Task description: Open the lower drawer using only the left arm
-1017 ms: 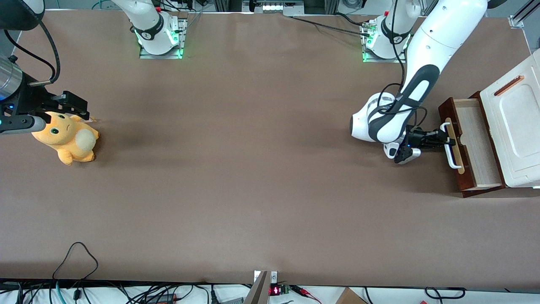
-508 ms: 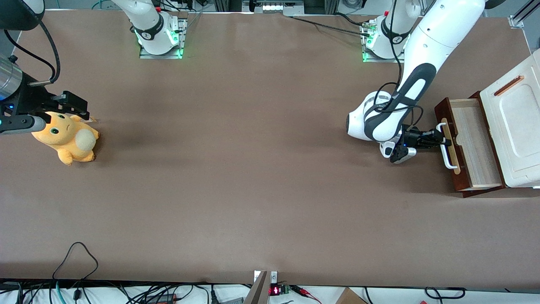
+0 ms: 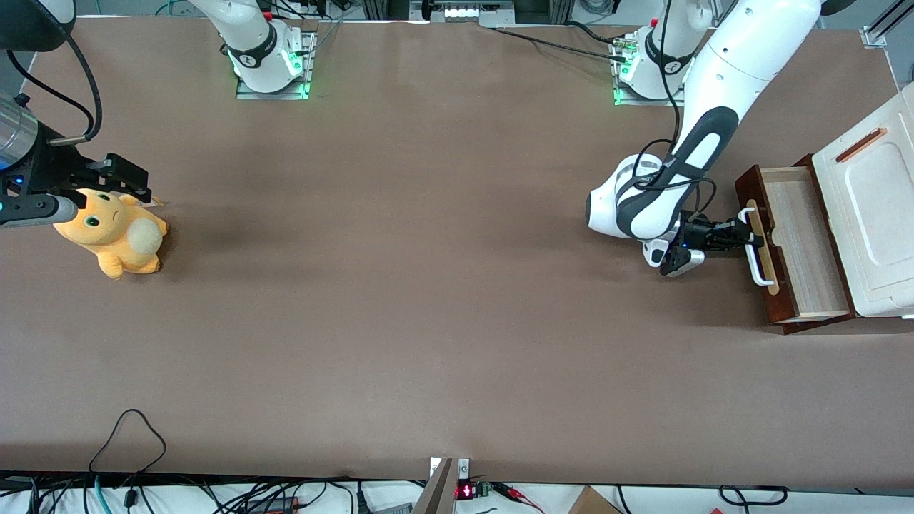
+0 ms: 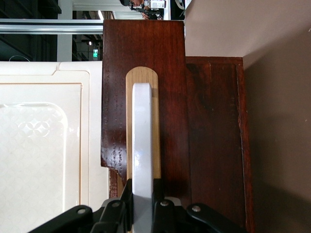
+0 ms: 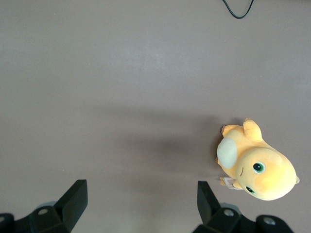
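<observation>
Drawer (image 3: pixel 800 243) pulled well out from under white cabinet top (image 3: pixel 875 214), at working arm's end of brown tabletop (image 3: pixel 428 285), pale wood inside showing. Left arm (image 3: pixel 703 150) reaching down to drawer front. Gripper (image 3: pixel 742 234) at white bar handle (image 4: pixel 142 145), jaws pinching handle from both sides. Orange plush toy (image 3: pixel 111 232) lying toward parked arm's end.

Pincer (image 3: pixel 742 234) closed on handle (image 3: pixel 754 255) of pulled-out lower drawer (image 3: pixel 800 243); plush toy (image 3: pixel 114 232) toward parked arm's end.
</observation>
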You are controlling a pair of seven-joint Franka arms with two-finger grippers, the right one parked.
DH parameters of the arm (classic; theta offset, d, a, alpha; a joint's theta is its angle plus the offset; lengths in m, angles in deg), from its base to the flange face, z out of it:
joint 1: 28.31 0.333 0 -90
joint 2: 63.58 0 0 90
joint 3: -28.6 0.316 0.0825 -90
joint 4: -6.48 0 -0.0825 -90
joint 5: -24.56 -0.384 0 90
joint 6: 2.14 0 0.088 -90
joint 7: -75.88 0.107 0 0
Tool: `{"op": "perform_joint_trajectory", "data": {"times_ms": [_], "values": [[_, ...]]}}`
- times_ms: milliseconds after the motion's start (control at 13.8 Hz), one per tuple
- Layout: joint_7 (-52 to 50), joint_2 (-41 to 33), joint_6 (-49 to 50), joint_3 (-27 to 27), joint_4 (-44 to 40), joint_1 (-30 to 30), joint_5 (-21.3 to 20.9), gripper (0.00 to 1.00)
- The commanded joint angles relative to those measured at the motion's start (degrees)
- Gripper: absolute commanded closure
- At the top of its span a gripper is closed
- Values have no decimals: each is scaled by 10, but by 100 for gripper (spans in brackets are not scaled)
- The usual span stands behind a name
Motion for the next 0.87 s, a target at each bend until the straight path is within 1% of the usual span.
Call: {"op": "perform_joint_trajectory", "data": {"times_ms": [0, 73, 145, 218, 291, 363, 436, 508, 654, 726, 799], "values": [[35, 5, -17, -23, -43, -28, -19, 67], [36, 4, -17, -23, -43, -28, -18, 33], [36, 2, -17, -23, -43, -27, -18, 20], [36, 1, -17, -23, -43, -27, -18, 14], [36, -1, -17, -23, -44, -27, -18, 14], [36, -5, -17, -23, -44, -27, -17, 11], [36, -15, -19, -24, -44, -26, -10, 6], [37, -28, -23, -30, -44, -25, 10, 2], [43, -59, -53, -34, -56, -25, 62, 1], [62, -70, -66, -36, -70, -25, 101, 1], [80, -85, -85, -36, -92, -25, 152, 0]]}}
